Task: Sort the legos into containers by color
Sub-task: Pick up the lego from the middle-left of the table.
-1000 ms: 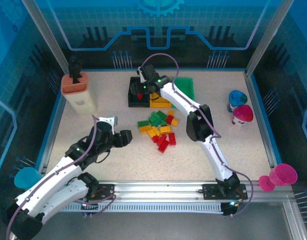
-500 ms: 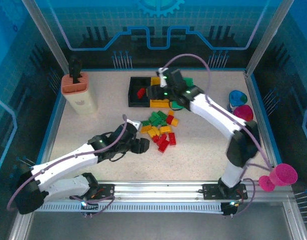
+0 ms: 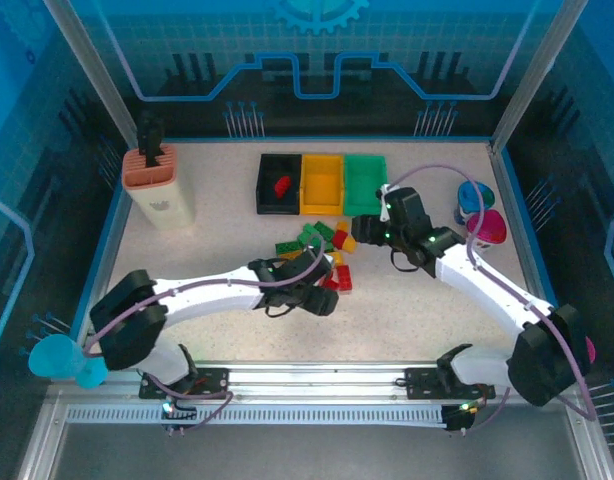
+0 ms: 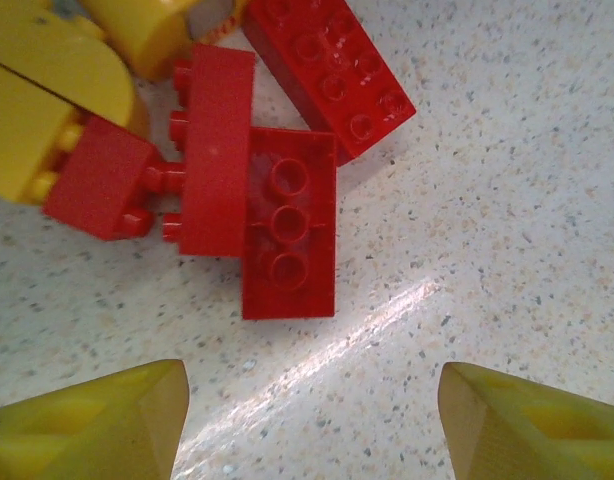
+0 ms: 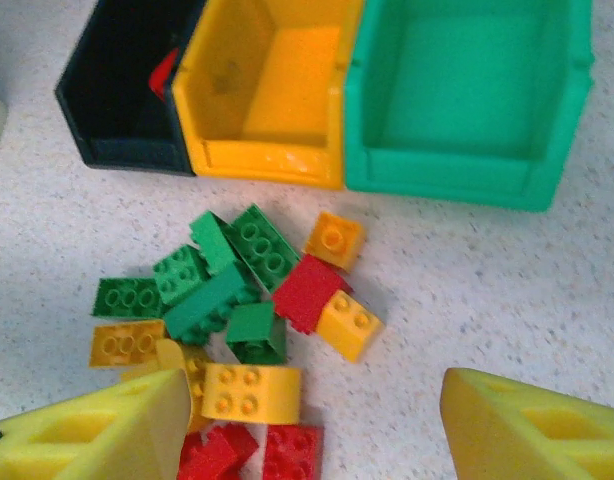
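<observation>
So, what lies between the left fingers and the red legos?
Bare speckled tabletop, in the left wrist view; the left fingers stand apart from the nearest red lego.

The speckled pale counter [image 3: 217,250] carried a yellow bin [image 3: 322,185] near its far edge. A black bin [image 3: 263,197] touched the yellow bin's left side and a green bin [image 3: 365,182] touched its right. A loose pile of red, yellow and green legos [image 3: 312,240] lay just in front of the yellow bin. A salmon holder [image 3: 159,185] stood well to its left. A blue cup [image 3: 474,195] and a magenta cup [image 3: 487,228] stood well to its right.
</observation>
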